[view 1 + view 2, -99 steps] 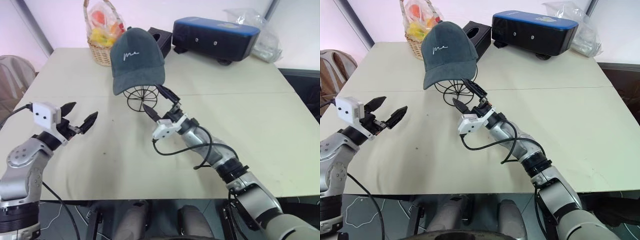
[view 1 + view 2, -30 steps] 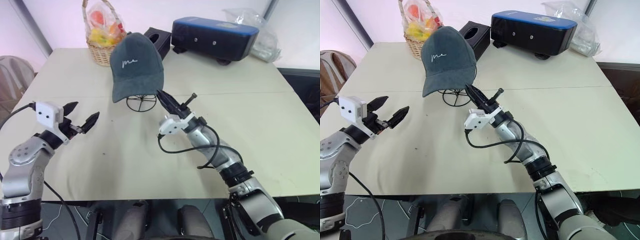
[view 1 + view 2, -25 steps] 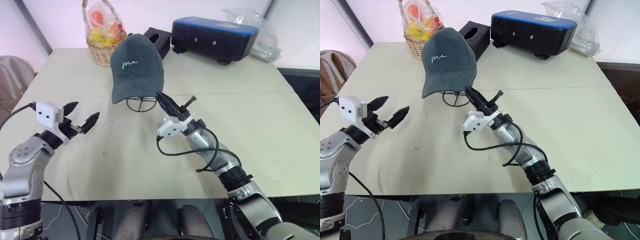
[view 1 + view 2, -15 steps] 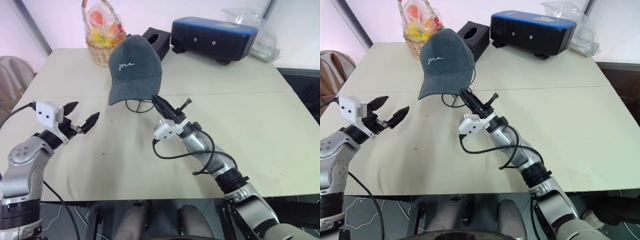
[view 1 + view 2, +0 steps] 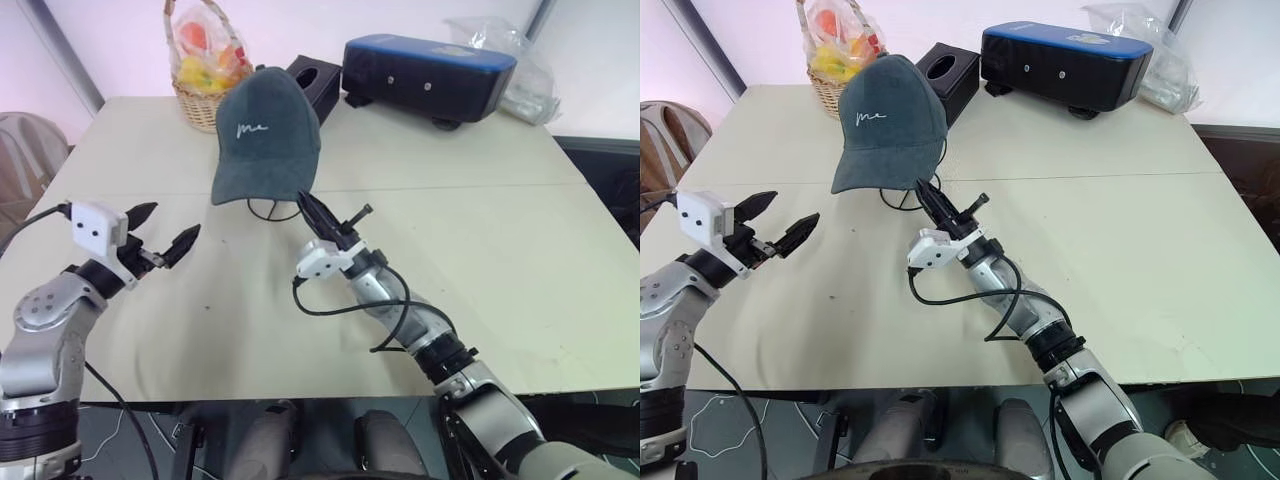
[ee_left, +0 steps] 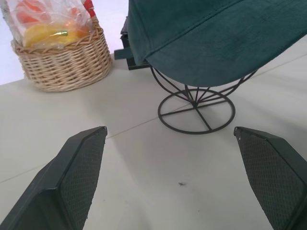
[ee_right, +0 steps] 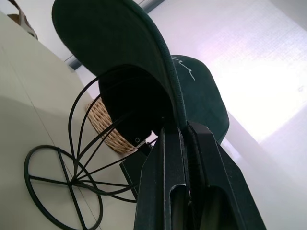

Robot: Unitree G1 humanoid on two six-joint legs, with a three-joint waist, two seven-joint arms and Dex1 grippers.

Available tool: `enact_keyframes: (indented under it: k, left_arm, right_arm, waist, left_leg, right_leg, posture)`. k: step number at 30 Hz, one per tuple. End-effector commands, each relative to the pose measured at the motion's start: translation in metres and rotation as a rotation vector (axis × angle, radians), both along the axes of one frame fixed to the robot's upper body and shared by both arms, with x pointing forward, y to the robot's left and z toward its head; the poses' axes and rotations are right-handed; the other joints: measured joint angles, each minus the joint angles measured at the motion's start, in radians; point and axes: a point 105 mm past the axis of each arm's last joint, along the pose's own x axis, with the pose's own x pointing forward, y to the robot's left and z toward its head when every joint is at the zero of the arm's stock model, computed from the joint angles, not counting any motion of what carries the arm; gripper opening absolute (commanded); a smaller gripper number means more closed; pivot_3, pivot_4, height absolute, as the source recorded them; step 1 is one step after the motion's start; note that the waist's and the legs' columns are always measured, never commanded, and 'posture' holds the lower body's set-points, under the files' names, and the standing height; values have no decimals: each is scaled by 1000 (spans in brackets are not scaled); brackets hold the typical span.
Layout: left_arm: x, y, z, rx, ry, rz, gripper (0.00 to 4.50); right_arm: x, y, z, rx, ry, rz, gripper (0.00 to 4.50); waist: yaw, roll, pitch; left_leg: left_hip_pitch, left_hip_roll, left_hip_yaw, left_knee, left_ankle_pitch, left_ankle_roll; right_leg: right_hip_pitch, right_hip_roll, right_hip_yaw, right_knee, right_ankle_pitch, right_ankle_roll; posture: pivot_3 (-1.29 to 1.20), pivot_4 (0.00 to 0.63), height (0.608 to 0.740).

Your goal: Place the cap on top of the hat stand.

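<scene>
Now cap [image 5: 265, 135] on hat stand [image 6: 196, 106]; right gripper [image 5: 929, 205] pinching brim.

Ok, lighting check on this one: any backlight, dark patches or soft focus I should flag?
Right wrist view: bright window glow behind leaves the cap underside and hat stand wires nearly black. Left wrist view: evenly lit, the left gripper's fingers slightly soft up close. Head views: even light, faint pink cast on the back wall.
</scene>
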Motion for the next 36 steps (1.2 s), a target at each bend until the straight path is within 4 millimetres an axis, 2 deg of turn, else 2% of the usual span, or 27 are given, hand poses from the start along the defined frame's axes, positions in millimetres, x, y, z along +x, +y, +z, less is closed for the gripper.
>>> enact_keyframes:
  k: [1,5,18,36]
  left_arm:
    - [-4,2,15,32,-45,4,4500]
    - [-2,2,14,32,-45,1,4500]
    - [-1,1,14,29,-45,-2,4500]
    - [-3,1,14,34,-41,-2,4500]
  right_arm:
    - [-2,7,2,0,-15,13,88]
    - [-4,8,2,-2,-19,16,88]
    - [-8,6,-21,-23,33,26,88]
    - [-9,7,-17,33,-37,22,88]
  waist:
    - [-1,0,0]
    - [-1,0,0]
    - [-3,0,0]
    - [-4,0,0]
  left_leg:
    - [0,0,0,0,0,0]
    - [0,0,0,0,0,0]
    - [0,0,0,0,0,0]
    - [0,0,0,0,0,0]
  right_leg:
    - [0,0,0,0,0,0]
    - [0,0,0,0,0,0]
    - [0,1,0,0,0,0]
    - [0,1,0,0,0,0]
  posture:
    - [0,150,740]
    - [0,150,740]
    - [0,150,740]
    - [0,150,740]
